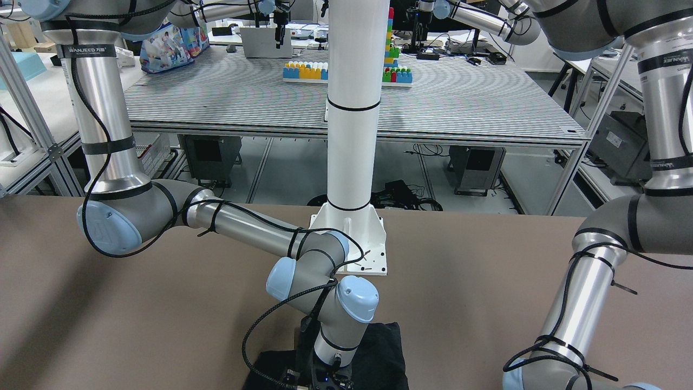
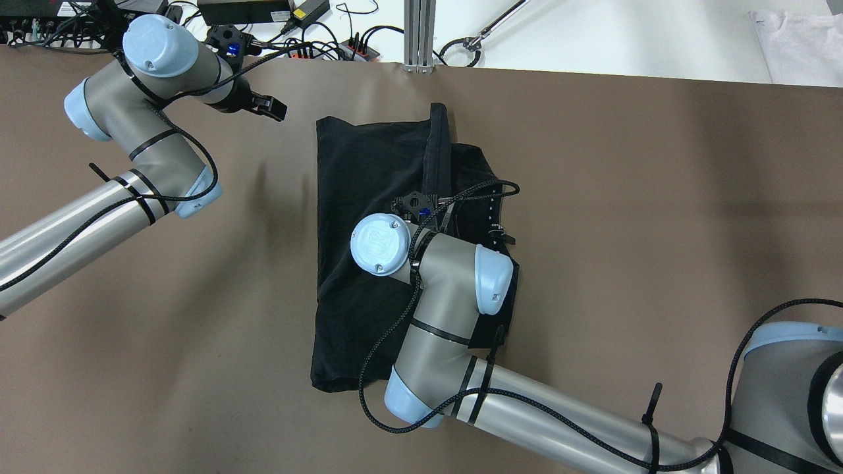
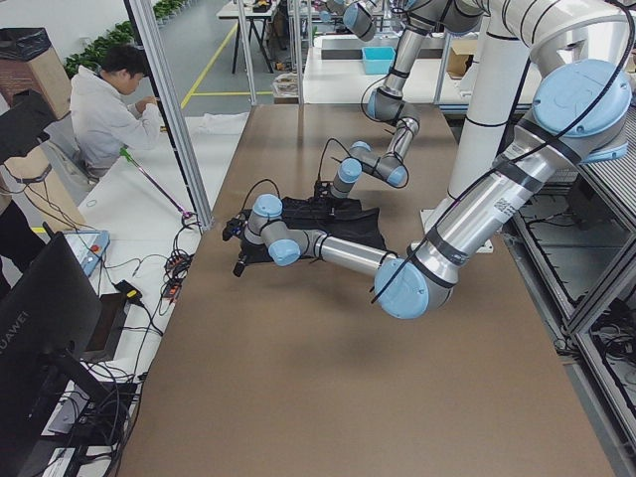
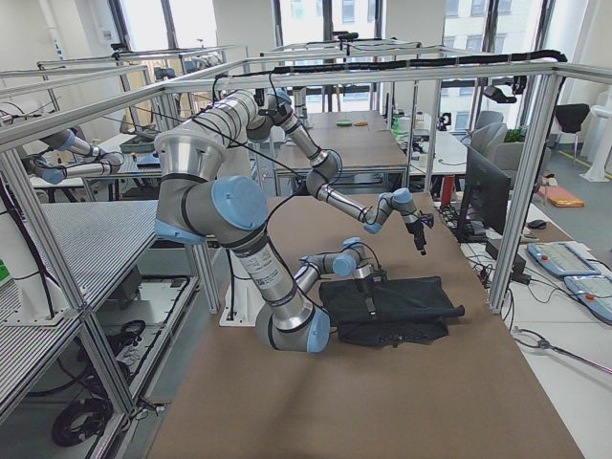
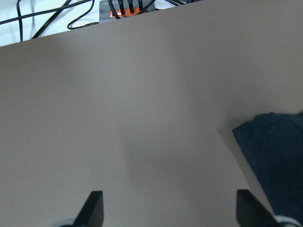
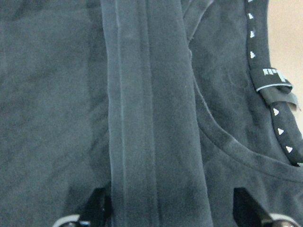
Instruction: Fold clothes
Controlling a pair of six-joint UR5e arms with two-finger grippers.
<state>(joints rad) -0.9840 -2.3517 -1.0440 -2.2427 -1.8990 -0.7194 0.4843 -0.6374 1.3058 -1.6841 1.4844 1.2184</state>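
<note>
The clothes (image 2: 355, 197), a soft, matte black piece of roughly rectangular outline, lie spread on the smooth brown table (image 2: 625, 197) directly beneath the right gripper (image 6: 171, 210). That gripper points down at the fabric with its fingers spread wide, and nothing is pinched between them. A flat, double-stitched hemmed band (image 6: 142, 118) starts beside one fingertip and runs straight ahead of the gripper. From overhead it reads as a raised ridge reaching the cloth's far edge. Toward the other finger, a curved seam (image 6: 227, 142) sweeps across the fabric. Beyond it lies a narrow black tape (image 6: 272, 109) printed with small white triangles.

The left gripper (image 5: 170, 210) hangs over bare table, well to the side of the cloth, its fingers likewise wide apart and empty. Only a blunt corner of the black fabric shows off to one side of it.
</note>
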